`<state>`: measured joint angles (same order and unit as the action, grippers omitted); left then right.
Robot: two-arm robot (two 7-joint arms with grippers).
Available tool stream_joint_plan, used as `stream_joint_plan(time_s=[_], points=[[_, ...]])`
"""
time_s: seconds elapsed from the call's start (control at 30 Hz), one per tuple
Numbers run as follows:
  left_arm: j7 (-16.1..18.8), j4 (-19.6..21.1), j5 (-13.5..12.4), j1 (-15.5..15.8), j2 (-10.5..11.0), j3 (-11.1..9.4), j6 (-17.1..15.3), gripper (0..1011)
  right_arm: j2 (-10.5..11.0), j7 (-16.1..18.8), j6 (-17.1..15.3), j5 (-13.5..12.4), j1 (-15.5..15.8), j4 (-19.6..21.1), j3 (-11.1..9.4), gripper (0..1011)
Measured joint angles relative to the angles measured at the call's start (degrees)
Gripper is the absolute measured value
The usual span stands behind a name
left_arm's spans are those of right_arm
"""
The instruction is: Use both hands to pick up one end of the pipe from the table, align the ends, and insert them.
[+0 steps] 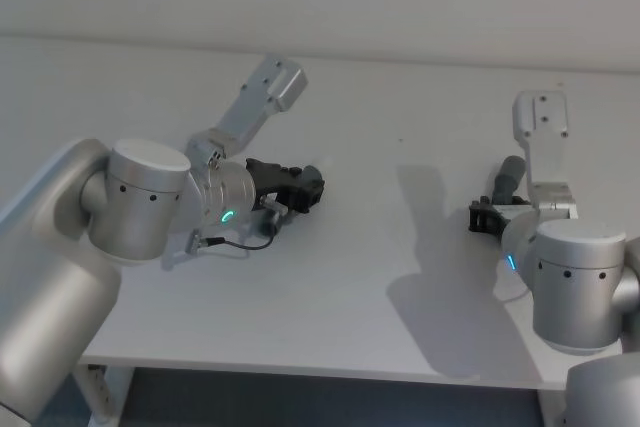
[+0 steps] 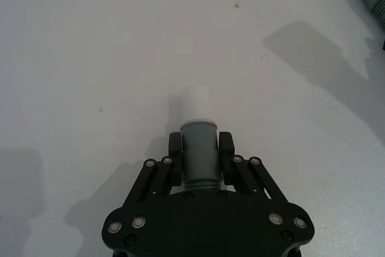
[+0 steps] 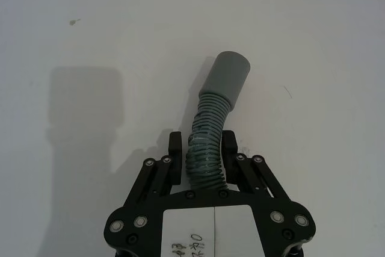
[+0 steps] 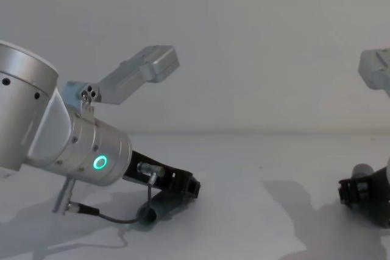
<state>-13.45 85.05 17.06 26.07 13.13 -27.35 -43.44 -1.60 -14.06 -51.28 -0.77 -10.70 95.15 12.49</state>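
Where the left gripper (image 2: 200, 147) is seen from its own wrist, it is clamped on a smooth dark grey pipe piece (image 2: 198, 161). The round collar of the piece is squeezed between the two black fingers (image 2: 175, 146). A narrower white spigot (image 2: 195, 97) is carried just past the fingertips, close over the table (image 2: 90, 40); whether it touches the surface cannot be told. Ahead of the spigot, a wide stretch of matt, pale table lies bare.

The right gripper (image 3: 201, 144) is closing on a ribbed grey corrugated hose (image 3: 204, 154), not yet gripped at its sides by the finger pads. Beyond the fingertips the hose is bent to one side and is ended by a smooth cylindrical socket collar (image 3: 228, 76), its mouth turned away from the gripper. Bare table is spread all around that collar.

From the head camera the two grippers are seen well apart, with open table between them and the two ends not joined. The front edge of the table lies behind both wrists, on the robot's side.
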Motion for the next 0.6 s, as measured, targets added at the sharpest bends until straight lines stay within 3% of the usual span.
stream_joint_plan(time_s=[0.3, 0.6], points=[[0.0, 0.0, 0.0, 0.0, 0.0, 0.0, 0.0, 347, 0.0, 0.0, -0.03, 0.0, 0.0, 0.0, 0.0, 299], [0.0, 0.0, 0.0, 0.0, 0.0, 0.0, 0.0, 347, 0.0, 0.0, -0.03, -0.01, 0.0, 0.01, 0.0, 299]])
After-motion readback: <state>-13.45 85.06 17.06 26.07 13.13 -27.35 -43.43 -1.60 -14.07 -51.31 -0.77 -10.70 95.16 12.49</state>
